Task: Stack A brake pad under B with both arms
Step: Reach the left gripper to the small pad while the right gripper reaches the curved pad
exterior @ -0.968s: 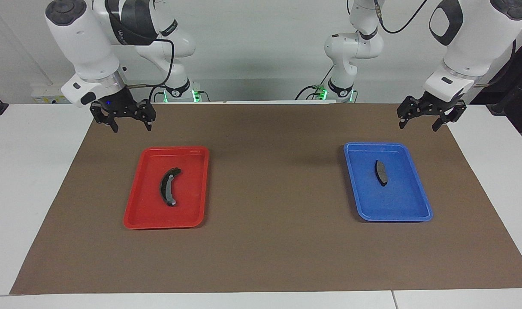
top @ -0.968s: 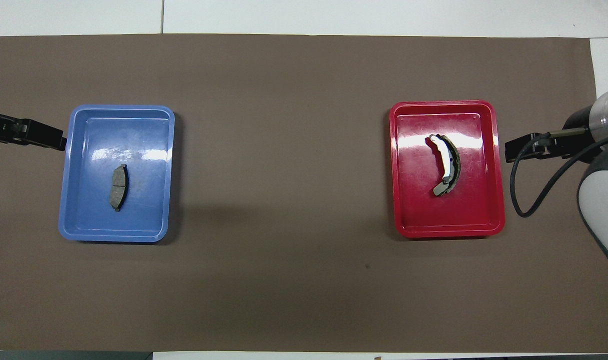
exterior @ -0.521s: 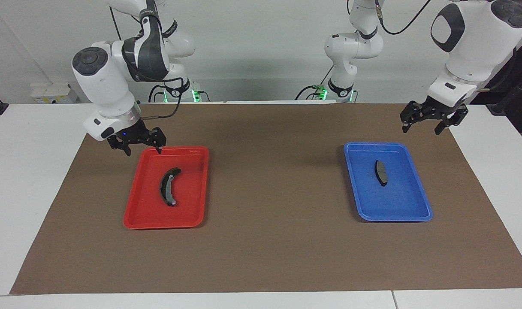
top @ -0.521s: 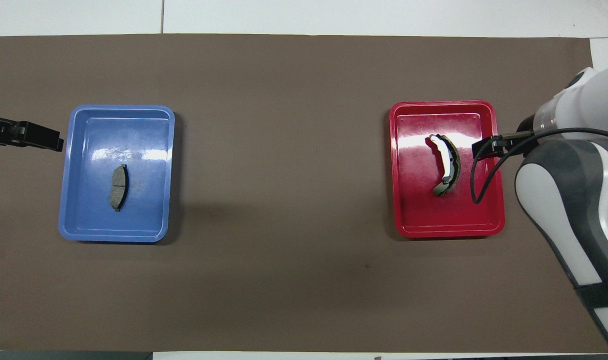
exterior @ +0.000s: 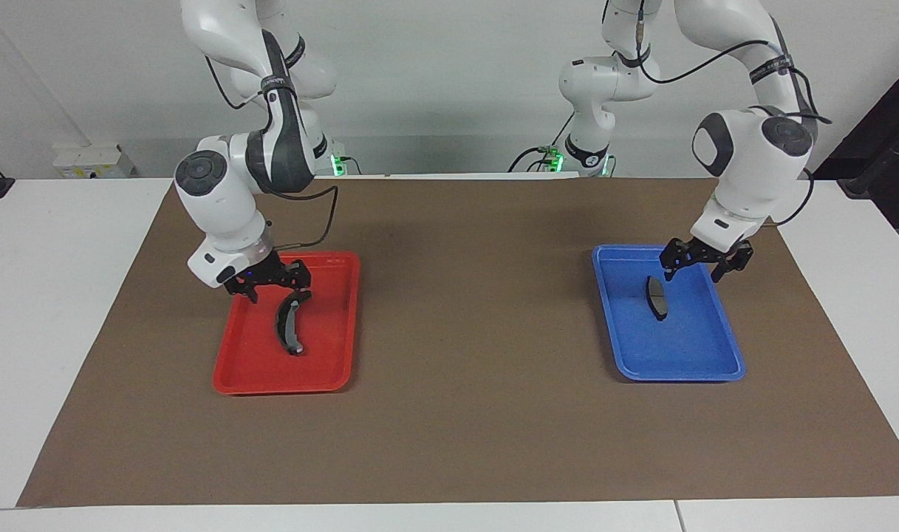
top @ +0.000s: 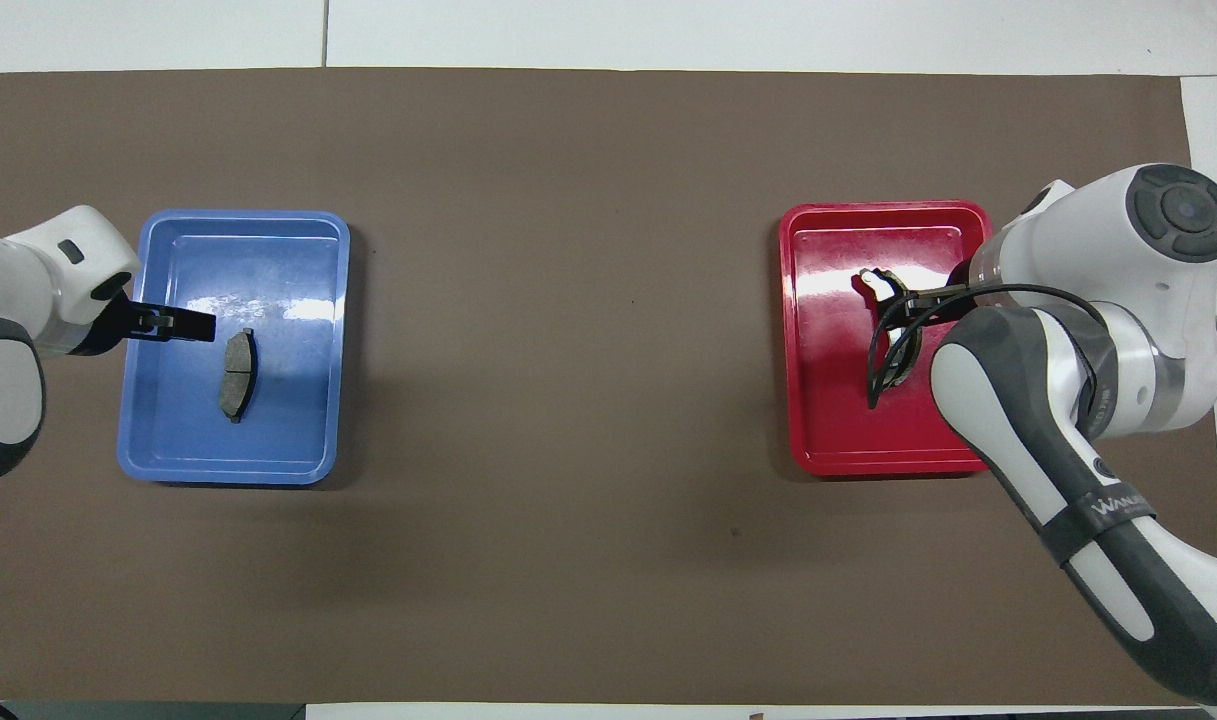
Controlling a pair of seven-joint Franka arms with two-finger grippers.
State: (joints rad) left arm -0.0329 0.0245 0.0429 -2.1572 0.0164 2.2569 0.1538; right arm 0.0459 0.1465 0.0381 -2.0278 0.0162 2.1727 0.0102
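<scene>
The short grey lens-shaped pad A (exterior: 656, 297) lies flat in the blue tray (exterior: 678, 375); it also shows in the overhead view (top: 236, 374). My left gripper (exterior: 693, 275) is open and empty. It hangs well above the blue tray (top: 228, 470) and the pad, not touching either; it also shows from above (top: 193, 323). The long black crescent pad B (exterior: 289, 322) lies in the red tray (exterior: 272, 386). My right gripper (exterior: 279, 290) is open, well above one end of B. From above the right gripper (top: 913, 305) and its cable cover much of B (top: 876, 283).
Both trays sit on a brown mat (exterior: 479, 332) on the white table, the blue one toward the left arm's end and the red tray (top: 868, 462) toward the right arm's end. A wide stretch of bare mat (top: 568, 350) lies between them.
Both arms have come down and inward from beside the trays. The right gripper now hangs over pad B in the red tray and the left gripper over the blue tray. The pads have not moved.
</scene>
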